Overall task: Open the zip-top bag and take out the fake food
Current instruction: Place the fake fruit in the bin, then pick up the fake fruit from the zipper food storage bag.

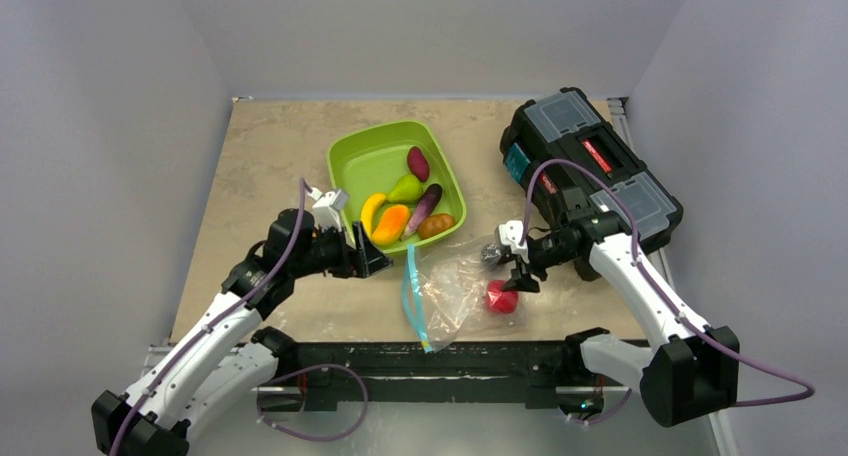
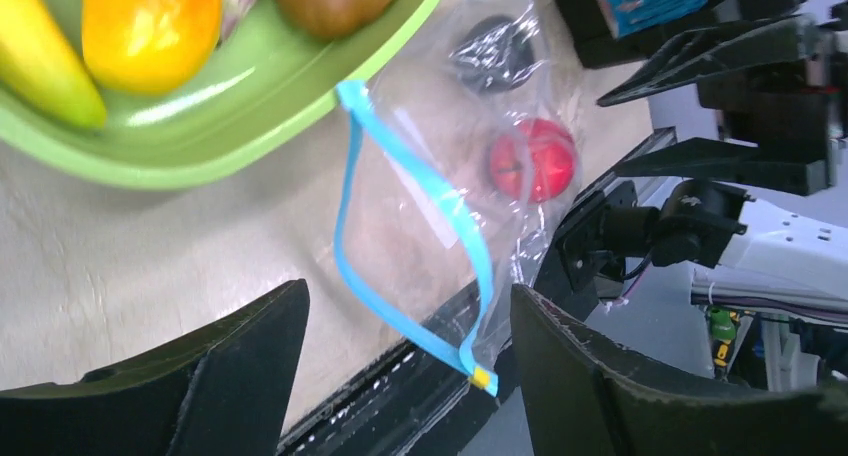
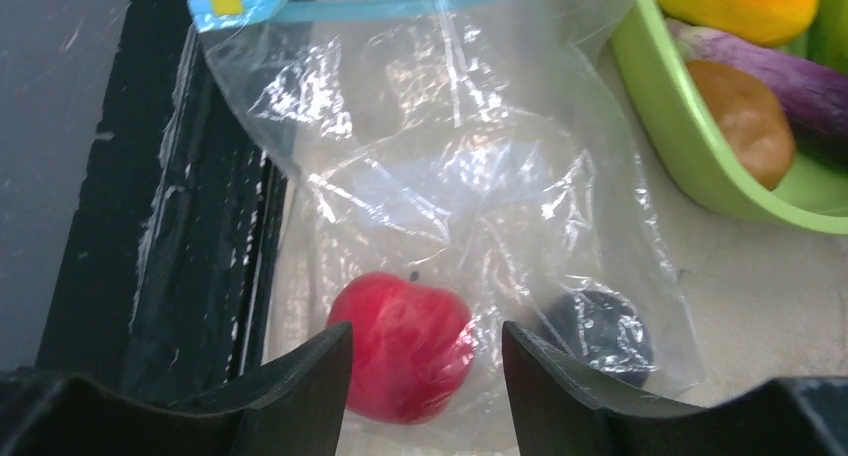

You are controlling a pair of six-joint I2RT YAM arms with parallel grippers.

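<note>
Right gripper (image 3: 425, 336): fingers spread above the bag, pinching nothing; closing may grab only film.
Left gripper (image 2: 408, 306): fingers spread, empty.
Zip-top bag (image 3: 450, 156): at the table (image 1: 260, 146) edge; could slide off.
Fake food: apple and dark piece (image 3: 598, 336) bagged, rest in the green tray (image 1: 350, 161).

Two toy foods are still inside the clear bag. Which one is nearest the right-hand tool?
The red apple: it lies in the zip-top bag near the right tool's fingertips, while the dark piece sits off to one side.
</note>
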